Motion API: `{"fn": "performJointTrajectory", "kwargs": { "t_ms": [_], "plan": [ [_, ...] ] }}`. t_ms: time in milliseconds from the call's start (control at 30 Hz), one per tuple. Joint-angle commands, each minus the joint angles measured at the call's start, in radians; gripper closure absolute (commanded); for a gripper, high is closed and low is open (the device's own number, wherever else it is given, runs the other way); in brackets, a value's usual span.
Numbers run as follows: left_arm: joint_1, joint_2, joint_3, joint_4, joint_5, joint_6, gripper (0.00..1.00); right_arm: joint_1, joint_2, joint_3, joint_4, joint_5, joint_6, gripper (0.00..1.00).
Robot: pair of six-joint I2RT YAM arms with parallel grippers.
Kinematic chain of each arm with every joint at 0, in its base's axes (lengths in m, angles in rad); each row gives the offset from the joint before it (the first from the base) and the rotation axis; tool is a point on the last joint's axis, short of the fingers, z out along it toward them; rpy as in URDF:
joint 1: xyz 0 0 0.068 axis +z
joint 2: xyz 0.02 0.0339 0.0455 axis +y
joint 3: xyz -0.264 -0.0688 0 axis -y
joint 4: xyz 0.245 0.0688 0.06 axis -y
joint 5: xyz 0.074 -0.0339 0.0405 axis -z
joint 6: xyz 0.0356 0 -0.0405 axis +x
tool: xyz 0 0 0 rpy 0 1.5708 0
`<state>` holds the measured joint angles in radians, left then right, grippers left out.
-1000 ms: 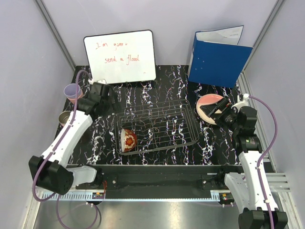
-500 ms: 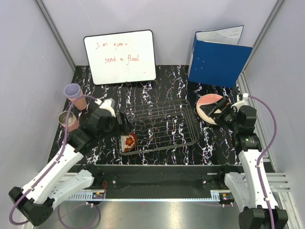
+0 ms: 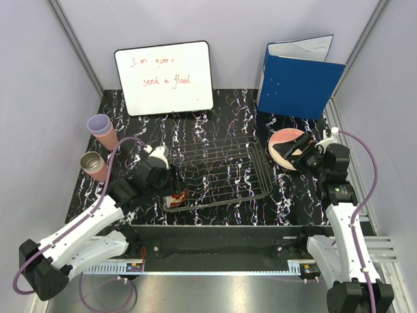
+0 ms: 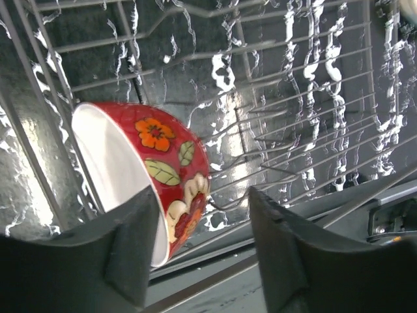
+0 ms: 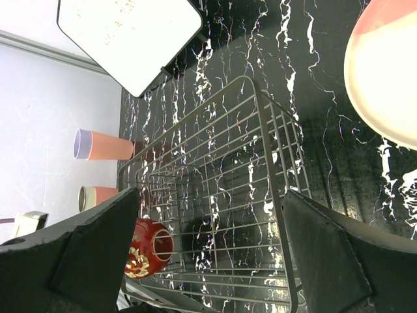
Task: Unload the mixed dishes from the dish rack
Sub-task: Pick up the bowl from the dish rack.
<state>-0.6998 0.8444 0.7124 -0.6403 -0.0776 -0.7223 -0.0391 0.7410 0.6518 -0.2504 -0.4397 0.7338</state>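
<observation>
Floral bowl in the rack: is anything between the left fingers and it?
Nothing visible. The left fingers flank the bowl, which lies tipped on its side in the dish rack's near-left corner.

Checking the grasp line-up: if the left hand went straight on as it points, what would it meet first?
Probably the red floral bowl, lying on its side in the dish rack between the fingers of the left hand; how close is hard to judge.

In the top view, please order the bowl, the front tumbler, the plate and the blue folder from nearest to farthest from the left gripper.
1. Bowl, in the rack's front left corner, at the left gripper.
2. Front tumbler, to the left.
3. Plate, right of the rack.
4. Blue folder, back right.
</observation>
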Motion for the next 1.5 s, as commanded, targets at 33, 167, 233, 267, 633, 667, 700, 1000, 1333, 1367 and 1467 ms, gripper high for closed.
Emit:
{"fn": "performJointTrajectory", "kwargs": {
  "t_ms": [33, 167, 233, 267, 633, 667, 700, 1000, 1333, 1367, 1467],
  "plan": [
    [-0.023, 0.015, -0.036, 0.079, 0.021, -0.020, 0.55, 0.011, 0.003, -0.004, 0.049, -0.014, -0.002, 0.01],
    [-0.024, 0.012, -0.047, 0.085, 0.019, -0.022, 0.62, 0.011, 0.008, -0.004, 0.051, -0.016, -0.001, 0.01],
    [-0.024, 0.016, -0.051, 0.085, 0.021, -0.020, 0.72, 0.011, 0.009, -0.003, 0.051, -0.017, 0.001, 0.01],
    [-0.024, 0.019, -0.053, 0.085, 0.025, -0.020, 0.77, 0.011, 0.008, -0.004, 0.053, -0.017, 0.001, 0.01],
    [-0.024, 0.008, 0.108, -0.010, -0.022, 0.076, 1.00, 0.011, 0.006, 0.009, 0.046, -0.019, -0.001, 0.01],
    [-0.024, 0.012, 0.125, -0.019, -0.030, 0.081, 1.00, 0.011, 0.005, 0.014, 0.048, -0.022, 0.001, 0.01],
    [-0.024, 0.015, 0.136, -0.027, -0.039, 0.086, 1.00, 0.011, 0.006, 0.014, 0.045, -0.022, 0.001, 0.01],
    [-0.024, 0.019, 0.102, -0.035, -0.045, 0.066, 1.00, 0.011, -0.008, 0.011, 0.040, -0.022, 0.001, 0.01],
    [-0.017, -0.086, -0.097, 0.126, 0.013, 0.027, 1.00, 0.011, -0.018, -0.003, 0.037, -0.021, 0.001, 0.01],
    [-0.009, -0.099, -0.114, 0.146, 0.033, 0.023, 1.00, 0.011, -0.020, -0.004, 0.036, -0.019, 0.001, 0.01],
    [0.012, -0.143, -0.185, 0.205, 0.071, -0.003, 1.00, 0.011, -0.026, -0.007, 0.033, -0.014, 0.001, 0.01]
  ]
}}
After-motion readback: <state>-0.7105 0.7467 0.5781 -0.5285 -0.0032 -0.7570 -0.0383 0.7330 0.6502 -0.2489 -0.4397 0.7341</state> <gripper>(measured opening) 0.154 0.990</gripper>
